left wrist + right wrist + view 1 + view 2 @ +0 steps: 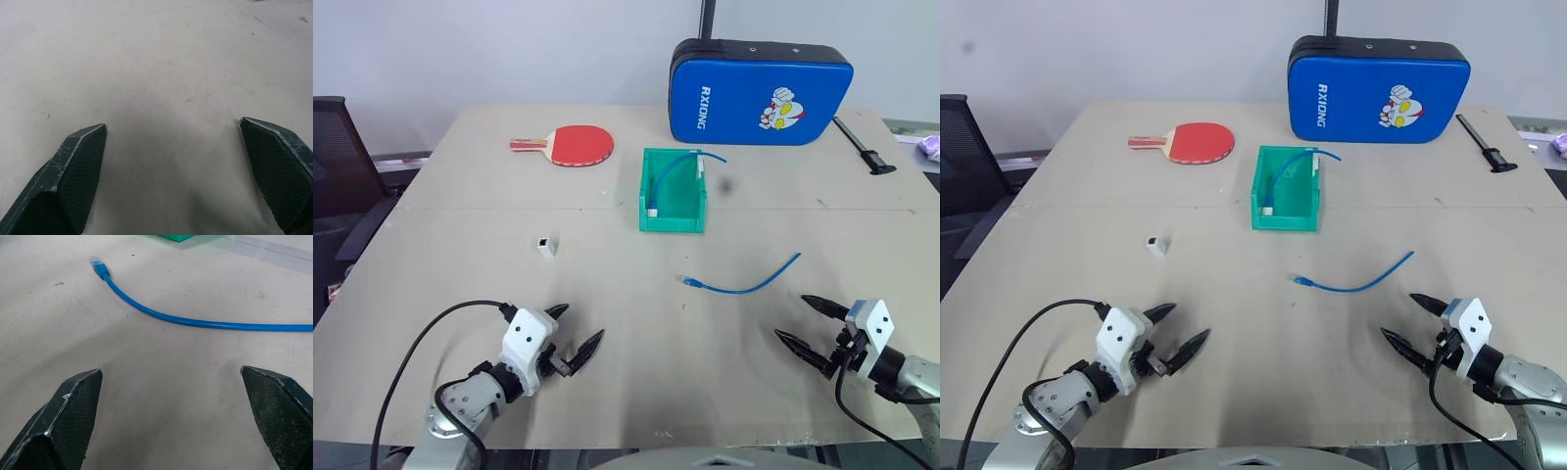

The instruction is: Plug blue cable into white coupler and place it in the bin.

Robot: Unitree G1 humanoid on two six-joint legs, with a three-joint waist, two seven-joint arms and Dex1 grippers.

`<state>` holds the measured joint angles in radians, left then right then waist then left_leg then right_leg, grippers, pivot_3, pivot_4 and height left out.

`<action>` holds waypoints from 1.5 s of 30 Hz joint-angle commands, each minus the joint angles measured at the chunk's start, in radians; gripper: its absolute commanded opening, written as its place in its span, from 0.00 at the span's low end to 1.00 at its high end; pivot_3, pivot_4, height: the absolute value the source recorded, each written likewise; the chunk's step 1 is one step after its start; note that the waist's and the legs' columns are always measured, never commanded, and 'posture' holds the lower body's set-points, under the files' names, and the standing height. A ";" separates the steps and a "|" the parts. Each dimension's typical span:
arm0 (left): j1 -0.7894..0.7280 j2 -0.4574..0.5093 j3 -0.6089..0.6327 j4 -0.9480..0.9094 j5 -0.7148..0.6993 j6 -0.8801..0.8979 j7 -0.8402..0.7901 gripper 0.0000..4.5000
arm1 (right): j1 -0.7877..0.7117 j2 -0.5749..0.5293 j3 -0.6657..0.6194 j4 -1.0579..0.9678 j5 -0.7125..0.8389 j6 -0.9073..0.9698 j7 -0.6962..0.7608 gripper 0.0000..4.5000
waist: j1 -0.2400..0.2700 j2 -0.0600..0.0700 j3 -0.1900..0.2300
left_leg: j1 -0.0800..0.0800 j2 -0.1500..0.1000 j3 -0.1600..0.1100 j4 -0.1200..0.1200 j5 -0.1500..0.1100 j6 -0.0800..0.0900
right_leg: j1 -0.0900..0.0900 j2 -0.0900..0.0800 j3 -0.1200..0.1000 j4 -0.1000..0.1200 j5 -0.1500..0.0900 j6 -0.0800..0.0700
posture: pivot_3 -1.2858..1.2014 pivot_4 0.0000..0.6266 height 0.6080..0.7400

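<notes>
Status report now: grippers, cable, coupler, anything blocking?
Left gripper and right gripper open, empty. Blue cable loose on table, unplugged; white coupler apart from it. Bin already holds another cable. Nothing blocking.

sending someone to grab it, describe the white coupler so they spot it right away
Start at the green bin mid-table, then look toward the robot's left and nearer the robot. The coupler stands alone on bare tabletop: a tiny white block with a dark socket, far smaller than the red paddle beyond it.

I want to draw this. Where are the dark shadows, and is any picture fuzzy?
Left wrist view: a soft dark shadow lies on the table between the left gripper fingers. Left eye view: faint shadow under the blue cable, and it looks crisp. Right wrist view: the right gripper fingers look slightly soft.
</notes>
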<state>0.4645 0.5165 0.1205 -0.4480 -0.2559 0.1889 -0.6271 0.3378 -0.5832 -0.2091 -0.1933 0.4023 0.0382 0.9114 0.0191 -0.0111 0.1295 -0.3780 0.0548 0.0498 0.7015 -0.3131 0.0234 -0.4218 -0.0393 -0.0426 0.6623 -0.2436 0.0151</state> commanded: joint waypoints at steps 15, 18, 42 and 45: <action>-0.022 0.024 0.019 0.030 -0.007 -0.005 -0.034 0.99 | -0.009 0.005 -0.010 -0.004 0.009 -0.020 0.005 1.00 | 0.000 0.000 0.000 | 0.000 0.000 0.000 0.000 0.000 0.000 | 0.000 0.000 0.000 0.000 0.000 0.000 | 0.52 0.24 0.56; -0.030 0.025 0.019 0.036 -0.007 -0.008 -0.038 0.99 | -0.016 0.006 -0.010 -0.001 0.010 -0.019 0.005 1.00 | 0.000 0.000 0.000 | 0.000 0.000 0.000 0.000 0.000 0.000 | 0.000 0.000 0.000 0.000 0.000 0.000 | 0.52 0.24 0.56; -0.972 0.062 -0.442 0.561 0.124 -0.086 -0.550 0.99 | -0.063 -0.010 0.021 -0.093 0.155 0.051 0.136 1.00 | 0.018 -0.002 0.001 | -0.002 -0.006 0.000 0.002 0.000 0.000 | 0.000 0.005 0.000 0.000 0.005 0.000 | 0.52 0.24 0.56; -1.097 0.002 -0.498 0.695 0.143 -0.142 -0.629 0.99 | -0.058 0.001 0.030 -0.102 0.147 0.048 0.118 1.00 | 0.015 -0.002 0.002 | -0.003 -0.007 -0.001 0.001 -0.002 0.004 | 0.000 0.005 0.002 0.000 0.003 0.002 | 0.52 0.24 0.56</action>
<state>-0.6088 0.5250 -0.3688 0.2260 -0.1190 0.0818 -1.2211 0.2791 -0.5830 -0.1709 -0.2621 0.5460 0.0900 1.0365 0.0343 -0.0135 0.1311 -0.3816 0.0476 0.0491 0.7029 -0.3160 0.0285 -0.4222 -0.0343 -0.0403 0.6616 -0.2408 0.0180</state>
